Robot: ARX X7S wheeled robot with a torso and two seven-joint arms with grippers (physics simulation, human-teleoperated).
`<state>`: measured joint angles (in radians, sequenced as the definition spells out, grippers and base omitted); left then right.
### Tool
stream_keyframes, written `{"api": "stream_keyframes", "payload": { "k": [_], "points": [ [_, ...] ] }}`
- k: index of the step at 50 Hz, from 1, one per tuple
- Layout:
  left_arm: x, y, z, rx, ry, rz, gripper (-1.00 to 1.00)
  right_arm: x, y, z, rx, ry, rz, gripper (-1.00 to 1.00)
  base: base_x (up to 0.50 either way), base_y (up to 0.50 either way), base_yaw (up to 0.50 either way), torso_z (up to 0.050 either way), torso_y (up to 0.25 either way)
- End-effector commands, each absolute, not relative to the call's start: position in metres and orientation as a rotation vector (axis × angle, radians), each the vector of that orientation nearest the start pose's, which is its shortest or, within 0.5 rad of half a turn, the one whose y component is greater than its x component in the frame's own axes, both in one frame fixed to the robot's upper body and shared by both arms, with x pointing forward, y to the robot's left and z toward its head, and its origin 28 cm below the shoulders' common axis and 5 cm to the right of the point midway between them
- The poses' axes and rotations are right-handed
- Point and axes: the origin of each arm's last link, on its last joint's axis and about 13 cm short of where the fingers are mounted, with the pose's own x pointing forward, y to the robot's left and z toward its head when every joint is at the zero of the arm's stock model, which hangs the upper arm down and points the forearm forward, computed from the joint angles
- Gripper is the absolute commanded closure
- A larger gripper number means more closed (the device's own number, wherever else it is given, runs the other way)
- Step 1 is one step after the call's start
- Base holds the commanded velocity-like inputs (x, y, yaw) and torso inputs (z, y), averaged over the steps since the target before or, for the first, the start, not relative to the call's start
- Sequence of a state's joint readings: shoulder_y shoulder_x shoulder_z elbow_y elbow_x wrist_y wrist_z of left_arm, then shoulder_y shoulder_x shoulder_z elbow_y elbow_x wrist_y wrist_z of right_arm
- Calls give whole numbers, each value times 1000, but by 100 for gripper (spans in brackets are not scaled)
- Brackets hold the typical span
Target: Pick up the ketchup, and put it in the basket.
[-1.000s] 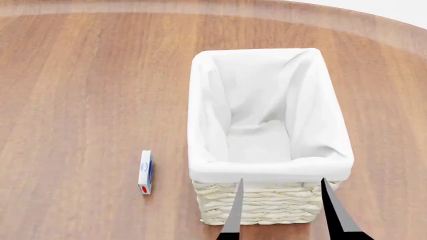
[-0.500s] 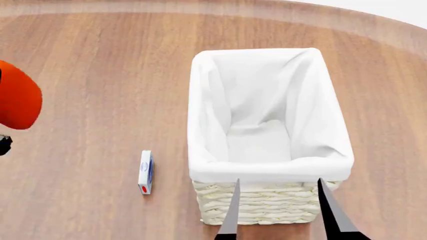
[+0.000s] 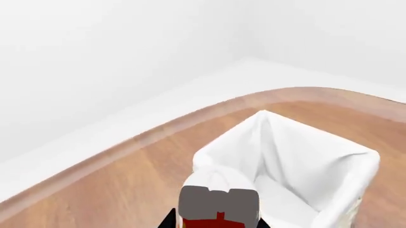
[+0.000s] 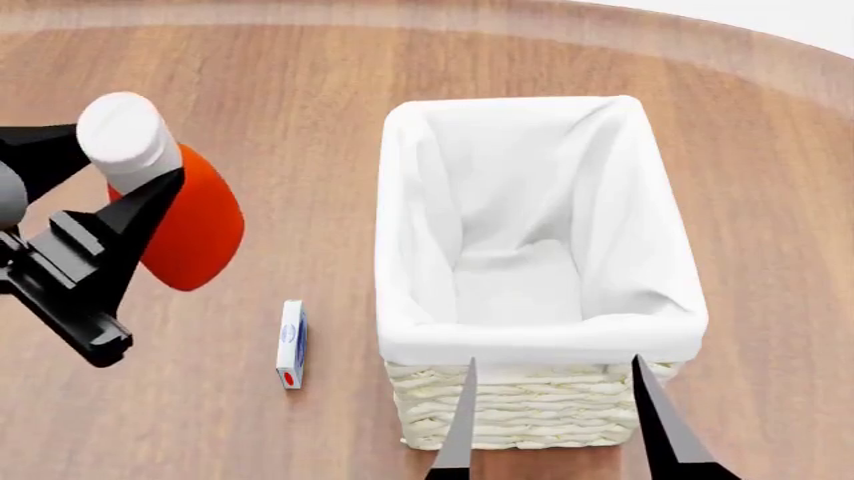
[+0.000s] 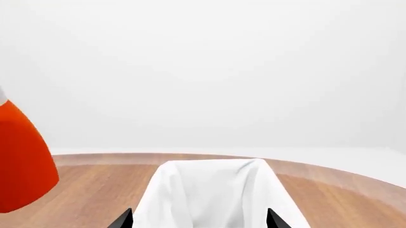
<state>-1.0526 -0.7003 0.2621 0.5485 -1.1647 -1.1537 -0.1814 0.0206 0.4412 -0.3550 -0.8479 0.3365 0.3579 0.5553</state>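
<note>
Orange-red plastic squeeze ketchup bottle (image 4: 187,225) with white cap, clamped near its neck by left gripper (image 4: 120,200), hangs left of cream wicker basket (image 4: 534,410); likely light, smooth, squeezable; right gripper (image 4: 554,415) open.

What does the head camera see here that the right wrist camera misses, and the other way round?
Only the head view shows the small blue-and-white box lying on the wooden table, the ketchup's white cap and the left tool clamping the bottle. Only the right wrist view shows the pale wall behind the table. Both show the ketchup and the basket.
</note>
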Motion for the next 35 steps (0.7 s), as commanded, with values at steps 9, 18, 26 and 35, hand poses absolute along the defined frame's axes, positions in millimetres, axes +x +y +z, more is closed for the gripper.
{"api": "stream_keyframes", "payload": {
  "k": [9, 18, 26, 35],
  "points": [
    [267, 246, 322, 306, 19, -783, 100, 163, -84, 147, 16, -337, 59, -100, 0, 0, 0, 0, 0],
    [268, 238, 338, 299, 75, -962, 100, 160, -82, 148, 8, -332, 71, -100, 0, 0, 0, 0, 1],
    [279, 231, 344, 307, 128, -1012, 100, 154, -82, 151, -47, -327, 110, -100, 0, 0, 0, 0, 0],
    [290, 225, 349, 325, 159, -1002, 100, 155, -79, 159, -61, -319, 205, -100, 0, 0, 0, 0, 0]
  ]
}}
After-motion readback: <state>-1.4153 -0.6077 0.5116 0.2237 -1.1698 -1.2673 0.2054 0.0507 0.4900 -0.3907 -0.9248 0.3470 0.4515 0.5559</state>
